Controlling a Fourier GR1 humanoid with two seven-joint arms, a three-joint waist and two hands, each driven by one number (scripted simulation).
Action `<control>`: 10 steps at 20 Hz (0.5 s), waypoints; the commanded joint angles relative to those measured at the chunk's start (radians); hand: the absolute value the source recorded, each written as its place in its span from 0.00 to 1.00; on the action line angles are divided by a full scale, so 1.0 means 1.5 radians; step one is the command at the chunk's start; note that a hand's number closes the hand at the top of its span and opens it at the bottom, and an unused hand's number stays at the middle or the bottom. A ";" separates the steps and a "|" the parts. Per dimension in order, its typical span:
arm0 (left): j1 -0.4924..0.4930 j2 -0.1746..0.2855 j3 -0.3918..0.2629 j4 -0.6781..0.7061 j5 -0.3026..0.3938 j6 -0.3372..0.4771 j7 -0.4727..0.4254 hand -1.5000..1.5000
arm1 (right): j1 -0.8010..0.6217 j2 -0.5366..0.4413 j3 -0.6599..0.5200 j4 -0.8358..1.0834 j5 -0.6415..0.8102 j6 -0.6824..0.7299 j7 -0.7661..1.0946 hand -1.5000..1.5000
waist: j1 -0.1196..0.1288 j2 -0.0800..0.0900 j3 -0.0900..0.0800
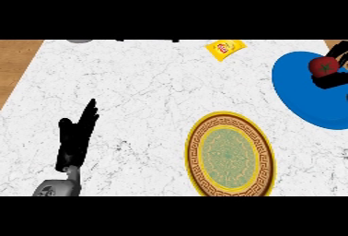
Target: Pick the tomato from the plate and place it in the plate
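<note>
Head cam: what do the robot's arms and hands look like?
The left robot hand is plain black with slender fingers and a thumb, on a grey forearm. The right robot hand is the same black, only partly visible at the right edge; its forearm doesn't show.

the only marks i saw were a dark emblem on the grey left forearm and a red round logo on the small yellow bag [225, 49] lying near the far edge of the white counter [136, 83], and its letters were too small for me to read any word or number.
</note>
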 commanded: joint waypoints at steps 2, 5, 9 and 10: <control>0.029 -0.002 -0.010 -0.008 -0.004 -0.009 -0.026 0.50 | -0.008 -0.032 -0.008 0.109 0.000 0.046 -0.043 1.00 | 0.011 0.003 0.001; -0.020 0.013 0.006 0.010 0.015 -0.031 0.007 0.50 | -0.011 -0.031 -0.017 0.148 -0.009 0.076 -0.058 1.00 | 0.015 0.008 0.002; -0.003 -0.006 -0.010 0.006 -0.010 -0.005 -0.016 0.50 | -0.040 -0.068 0.013 0.189 0.020 0.190 -0.037 0.00 | 0.017 0.007 0.001; -0.017 -0.035 -0.027 0.002 -0.024 0.022 0.005 0.50 | -0.029 -0.072 0.007 0.197 0.014 0.201 -0.052 0.00 | 0.013 0.007 0.002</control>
